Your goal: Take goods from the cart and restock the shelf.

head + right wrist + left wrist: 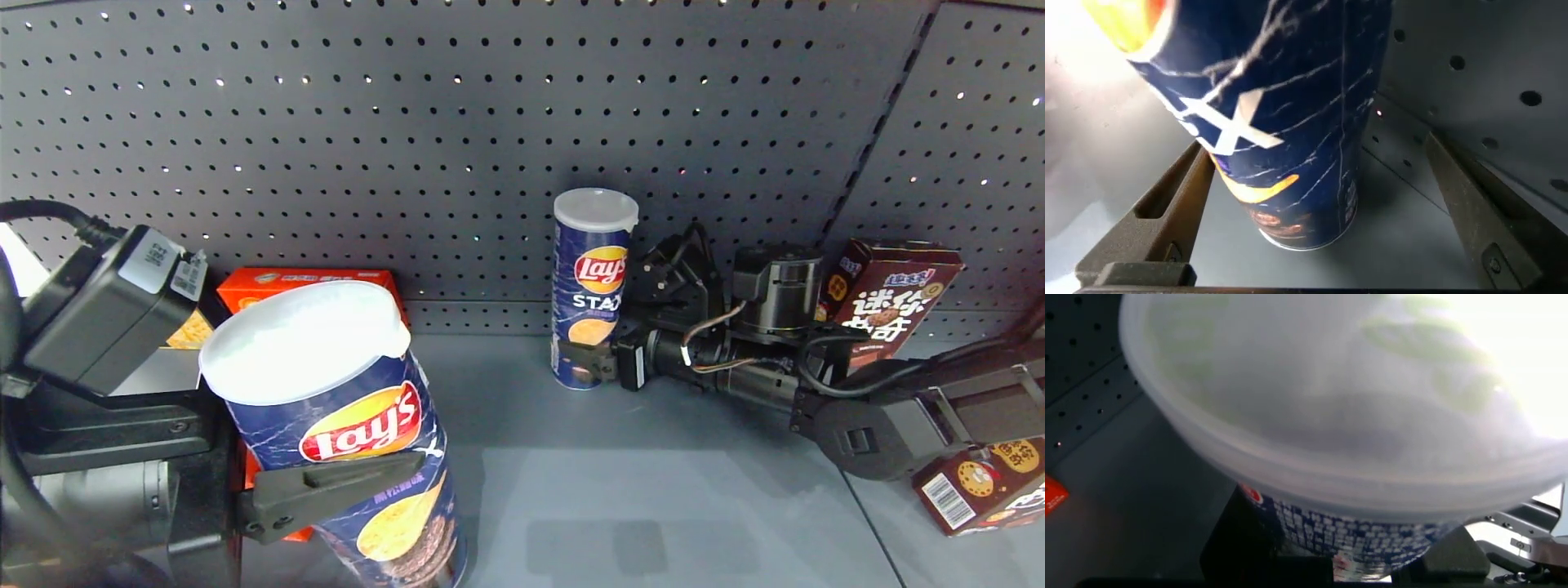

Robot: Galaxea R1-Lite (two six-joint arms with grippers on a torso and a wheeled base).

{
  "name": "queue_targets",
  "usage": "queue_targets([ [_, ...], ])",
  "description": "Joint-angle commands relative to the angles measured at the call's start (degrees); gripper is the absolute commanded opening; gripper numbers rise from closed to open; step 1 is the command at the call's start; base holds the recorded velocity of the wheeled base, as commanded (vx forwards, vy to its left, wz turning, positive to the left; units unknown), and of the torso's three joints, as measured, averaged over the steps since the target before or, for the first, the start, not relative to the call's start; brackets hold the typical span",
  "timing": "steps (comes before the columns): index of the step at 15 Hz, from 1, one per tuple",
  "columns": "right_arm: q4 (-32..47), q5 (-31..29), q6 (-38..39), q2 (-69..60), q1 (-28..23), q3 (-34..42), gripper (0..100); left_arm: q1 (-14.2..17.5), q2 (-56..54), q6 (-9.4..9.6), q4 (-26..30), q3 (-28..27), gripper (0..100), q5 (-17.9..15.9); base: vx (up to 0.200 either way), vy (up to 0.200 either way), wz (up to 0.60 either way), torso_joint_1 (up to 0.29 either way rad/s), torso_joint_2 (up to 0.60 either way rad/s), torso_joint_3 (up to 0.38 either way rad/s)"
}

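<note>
One shelved can (593,286) stands inside the spread right gripper (1319,163); left gripper (347,490) pinches spare can (326,384), probably placed beside it next

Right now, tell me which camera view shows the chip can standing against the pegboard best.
The head view: the standing chip can shows whole, upright, lid on, right gripper at its base. The right wrist view shows its lower body between open fingers. The left wrist view shows the other chip can's lid.
</note>
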Motion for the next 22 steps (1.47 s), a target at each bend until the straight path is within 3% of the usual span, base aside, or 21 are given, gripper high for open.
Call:
queue_targets([
  [1,0.0,0.04,-0.02,0.66,0.13,-0.31,100,0.02,0.03,-0.01,-0.04,0.01,0,0.01,0.0,0.0,0.0,0.0,0.0,0.0],
  [12,-1.32,1.44,-0.11,2.15,0.65,-0.4,100,0.11,0.03,-0.09,-0.04,0.01,0,0.01,0.0,0.0,0.0,0.0,0.0,0.0],
  [13,-1.67,1.27,-0.02,2.24,0.65,-0.49,0,0.11,0.03,-0.09,-0.04,0.01,0,0.01,0.0,0.0,0.0,0.0,0.0,0.0],
  [22,-1.94,1.0,-0.11,-4.26,2.23,5.84,0,0.99,0.03,-0.01,-0.04,0.01,0,-0.17,0.0,0.0,0.0,0.0,0.0,0.0],
])
